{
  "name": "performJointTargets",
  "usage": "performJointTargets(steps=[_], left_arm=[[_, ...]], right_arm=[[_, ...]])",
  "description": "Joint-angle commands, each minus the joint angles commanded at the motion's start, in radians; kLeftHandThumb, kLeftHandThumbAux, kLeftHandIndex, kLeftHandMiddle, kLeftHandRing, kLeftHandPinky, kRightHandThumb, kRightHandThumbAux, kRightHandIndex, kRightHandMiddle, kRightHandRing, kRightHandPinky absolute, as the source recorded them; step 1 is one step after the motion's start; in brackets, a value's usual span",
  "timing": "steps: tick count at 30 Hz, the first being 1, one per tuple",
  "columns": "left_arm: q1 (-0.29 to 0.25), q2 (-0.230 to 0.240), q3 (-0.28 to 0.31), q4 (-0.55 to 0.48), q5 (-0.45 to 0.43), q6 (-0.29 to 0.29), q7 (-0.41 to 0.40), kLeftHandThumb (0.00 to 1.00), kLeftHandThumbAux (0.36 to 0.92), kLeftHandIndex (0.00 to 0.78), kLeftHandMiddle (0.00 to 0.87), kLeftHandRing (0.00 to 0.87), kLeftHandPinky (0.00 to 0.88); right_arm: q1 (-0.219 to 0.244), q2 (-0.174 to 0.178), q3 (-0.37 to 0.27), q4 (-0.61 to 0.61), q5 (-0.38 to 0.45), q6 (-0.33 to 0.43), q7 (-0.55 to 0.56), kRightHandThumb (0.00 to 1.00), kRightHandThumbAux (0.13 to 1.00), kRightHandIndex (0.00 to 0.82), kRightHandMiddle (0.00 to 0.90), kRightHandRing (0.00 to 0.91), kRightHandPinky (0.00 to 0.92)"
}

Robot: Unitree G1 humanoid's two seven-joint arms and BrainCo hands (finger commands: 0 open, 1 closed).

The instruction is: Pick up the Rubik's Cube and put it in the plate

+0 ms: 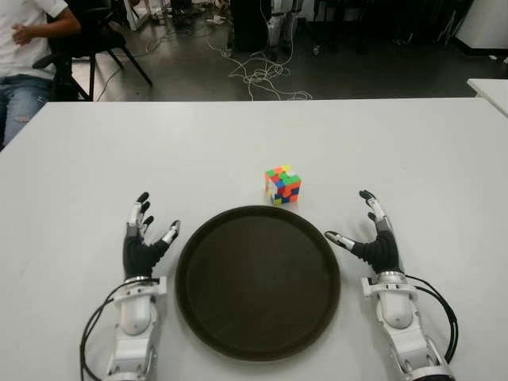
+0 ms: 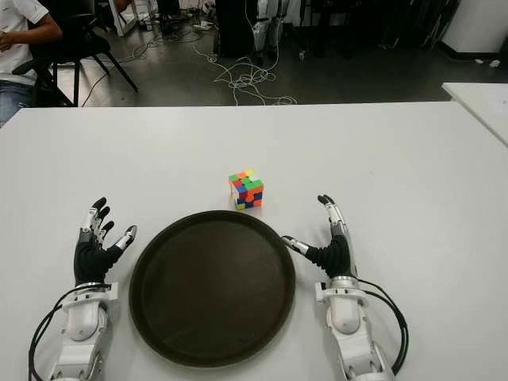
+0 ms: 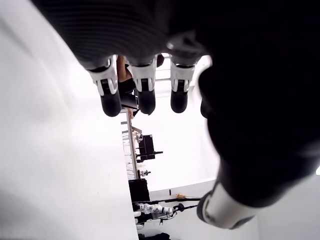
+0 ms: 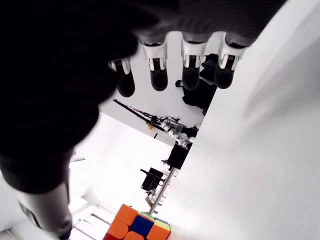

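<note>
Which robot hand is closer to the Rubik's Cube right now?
The right robot hand, open beside the plate; the Rubik's Cube sits beyond the plate's far rim, right of centre. The left robot hand is farther away.

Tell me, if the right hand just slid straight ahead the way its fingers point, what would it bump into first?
Probably nothing: the right hand points up the bare table, passing to the right of the Rubik's Cube. Its open fingers aim clear of the plate.

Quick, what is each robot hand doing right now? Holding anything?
Left hand: open, empty, left of the plate.
Right hand: open, empty, right of the plate; the Rubik's Cube sits untouched on the table.
</note>
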Motion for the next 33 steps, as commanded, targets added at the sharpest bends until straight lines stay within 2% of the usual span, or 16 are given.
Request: performJointTargets(steps=[17, 21, 25, 33], left_arm=[[0.002, 0.012, -0.004, 0.002, 0.002, 0.01, -0.014, 0.0, 0.853, 0.0, 0.0, 0.0, 0.0], [0.003, 0.011, -0.007, -0.004, 0.009, 0.008, -0.01, 0.0, 0.859, 0.0, 0.0, 0.0, 0.0], [0.0, 0.008, -0.005, -0.003, 0.002, 0.002, -0.01, 0.0, 0.859, 0.0, 0.0, 0.0, 0.0], [-0.004, 0.005, -0.002, 0.006, 0.006, -0.01, 0.002, 0.0, 0.871, 0.0, 0.0, 0.0, 0.0]], right_arm=[[-0.012, -0.01, -0.005, 0.033, -0.009, -0.011, -0.001, 0.0, 0.735, 0.0, 0.0, 0.0, 0.0], [-0.015, -0.004, -0.011, 0.04, 0.008, -0.014, 0.003, 0.0, 0.739, 0.0, 0.0, 0.0, 0.0], [-0.019, 0.013, -0.026, 0.05, 0.065, -0.031, 0.027, 0.0, 0.742, 0.0, 0.0, 0.0, 0.0], [-0.018, 0.016, -0.023, 0.044, 0.073, -0.036, 0.021, 0.0, 0.754, 0.0, 0.0, 0.0, 0.0]])
